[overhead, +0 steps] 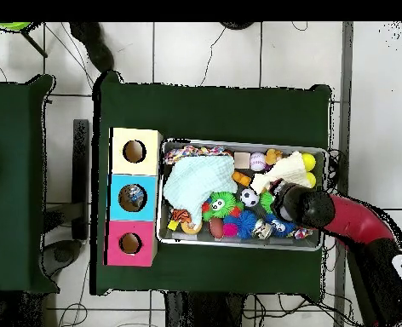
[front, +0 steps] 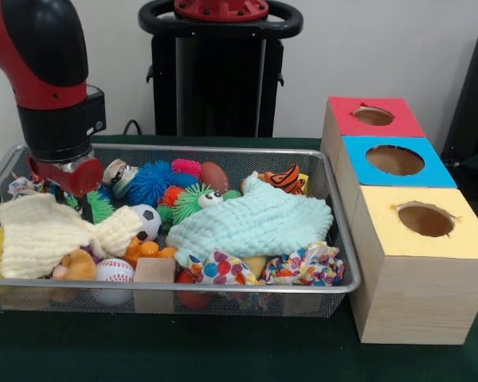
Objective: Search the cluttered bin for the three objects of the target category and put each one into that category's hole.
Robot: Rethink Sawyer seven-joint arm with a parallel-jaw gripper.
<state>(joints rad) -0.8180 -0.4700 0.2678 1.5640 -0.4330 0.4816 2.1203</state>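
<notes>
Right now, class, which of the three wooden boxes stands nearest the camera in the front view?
The yellow-topped box. It is the lowest and largest in the front view; the blue-topped box sits behind it, and the red-topped box is farthest back.

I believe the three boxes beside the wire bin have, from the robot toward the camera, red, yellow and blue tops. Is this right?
Not quite. In the front view the order is red box, blue box, then yellow box nearest the camera. They do stand beside the wire bin.

The arm is glossy red with rounded black joint covers. Its wrist is a black cylinder ending in a red ring.
</notes>
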